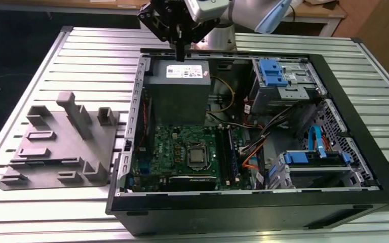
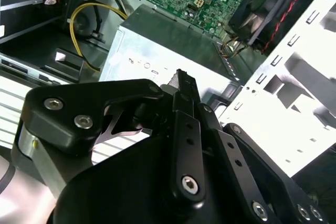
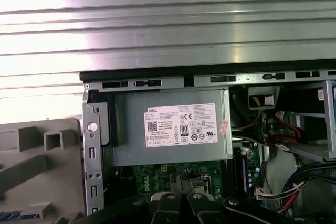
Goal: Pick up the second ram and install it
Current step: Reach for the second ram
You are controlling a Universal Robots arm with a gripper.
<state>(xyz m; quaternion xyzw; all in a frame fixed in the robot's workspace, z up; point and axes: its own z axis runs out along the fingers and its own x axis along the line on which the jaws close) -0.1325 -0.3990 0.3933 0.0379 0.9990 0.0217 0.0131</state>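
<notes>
My gripper [image 1: 180, 54] hangs above the back edge of the open computer case [image 1: 356, 167], over the grey power supply [image 1: 178, 91]. Its black fingers are shut together, with nothing visible between them in both wrist views [image 2: 182, 77] [image 3: 181, 179]. A thin blue-green strip [image 3: 16, 216], which looks like the second ram, lies on the grey plastic tray [image 3: 31, 156], well away from the gripper. The green motherboard [image 1: 174, 147] lies inside the case, with the long memory slots [image 1: 228, 152] along its side towards the exterior view's right.
The grey tray [image 1: 52, 162] with upright blocks sits on the slatted metal table [image 1: 93, 55], at the exterior view's left of the case. Drive cages with blue latches [image 1: 272, 71], loose cables [image 1: 262, 136] and a fan [image 2: 273, 3] crowd the case.
</notes>
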